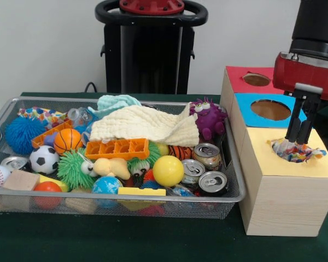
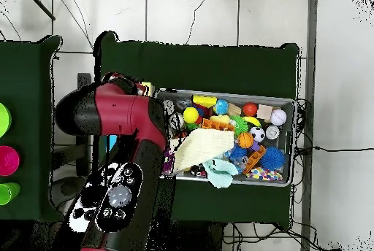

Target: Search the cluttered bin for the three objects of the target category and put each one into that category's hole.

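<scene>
The wire mesh bin (image 1: 126, 200) stands on the green table, full of toys; it also shows in the overhead view (image 2: 293, 140). To its right stand three boxes with holes, topped red (image 1: 238, 82), blue (image 1: 246, 105) and yellow (image 1: 317, 164). My gripper (image 1: 297, 141) points down over the yellow box's hole, its fingers close together on a crumpled many-coloured wrapper (image 1: 296, 154) that sits in the hole's mouth. A second bright wrapper (image 1: 41, 115) lies at the bin's back left corner and shows in the overhead view (image 2: 264, 175). In the overhead view my arm (image 2: 117, 142) hides the boxes and gripper.
In the bin lie a cream cloth (image 1: 147, 124), a pale blue cloth (image 1: 116, 102), a purple plush monster (image 1: 209, 118), several cans (image 1: 208, 155), an orange tray (image 1: 117, 148), a yellow ball (image 1: 168, 170), a football (image 1: 44, 159) and a blue spiky ball (image 1: 19, 135).
</scene>
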Robot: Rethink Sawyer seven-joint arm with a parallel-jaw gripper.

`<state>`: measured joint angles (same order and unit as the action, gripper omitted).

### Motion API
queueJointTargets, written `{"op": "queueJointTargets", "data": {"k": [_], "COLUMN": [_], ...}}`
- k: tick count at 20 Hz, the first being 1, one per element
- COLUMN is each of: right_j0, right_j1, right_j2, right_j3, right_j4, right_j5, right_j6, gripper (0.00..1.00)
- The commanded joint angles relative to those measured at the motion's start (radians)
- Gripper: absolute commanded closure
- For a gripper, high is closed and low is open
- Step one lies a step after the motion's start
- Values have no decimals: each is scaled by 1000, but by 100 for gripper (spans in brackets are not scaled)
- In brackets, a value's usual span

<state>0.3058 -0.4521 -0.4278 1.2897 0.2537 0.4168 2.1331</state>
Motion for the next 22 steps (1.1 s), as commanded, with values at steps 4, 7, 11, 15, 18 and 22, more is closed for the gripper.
{"op": "queueJointTargets", "data": {"k": [4, 7, 11, 15, 18, 22], "right_j0": [-48, -52, -60, -66, -66, -62], "right_j1": [35, 33, 32, 22, 10, 0], "right_j2": [153, 158, 167, 176, 184, 192], "right_j3": [162, 168, 178, 194, 212, 223], "right_j4": [19, 14, 9, 7, 8, 10], "right_j5": [-25, -26, -24, -16, -12, -13], "right_j6": [155, 149, 135, 126, 128, 136], "gripper": [100, 100, 100, 100, 100, 100]}}
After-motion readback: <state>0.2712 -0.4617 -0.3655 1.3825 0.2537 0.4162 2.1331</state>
